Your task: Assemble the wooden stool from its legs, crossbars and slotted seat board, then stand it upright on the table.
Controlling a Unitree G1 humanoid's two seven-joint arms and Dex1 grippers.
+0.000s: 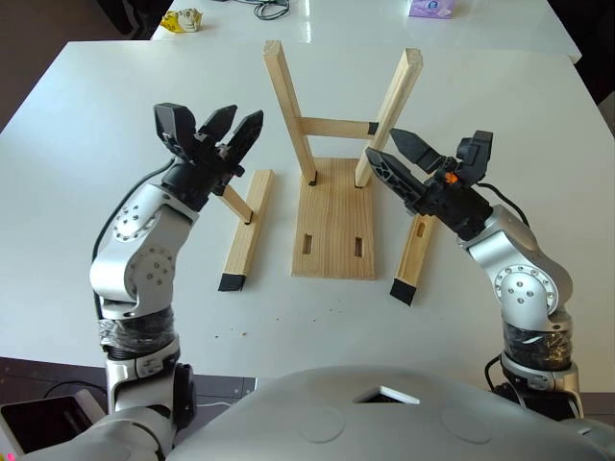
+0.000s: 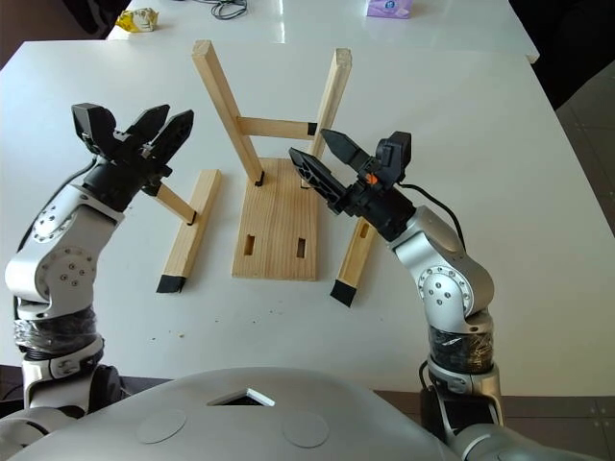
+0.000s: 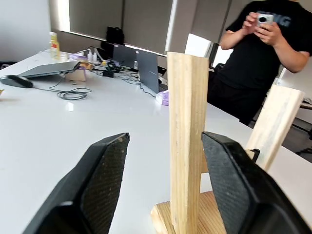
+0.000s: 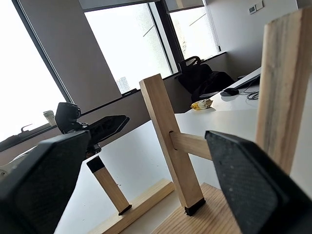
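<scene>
While the seat board [image 1: 333, 226] lies flat on the counter [image 1: 106, 144], one leg frame [image 1: 336, 125] slotted in, my left gripper [image 1: 245, 113] and right gripper [image 1: 382, 144] hover alongside. Left wrist view: fingers [image 3: 102, 185] half open. Right wrist view: fingers [image 4: 243, 180] wide. Light, stiff wood, I judge; grip each loose leg [image 1: 248, 230] mid-length.

white table [image 1: 115, 106]; bright windows [image 4: 122, 44]; dark office chair [image 4: 192, 70]; open laptop [image 3: 148, 68]

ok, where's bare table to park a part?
Free: wide patch left of the loose left leg, wide patch right of the loose right leg, strip along the near edge before the board. Crowded: the gaps between board and both loose legs.
</scene>
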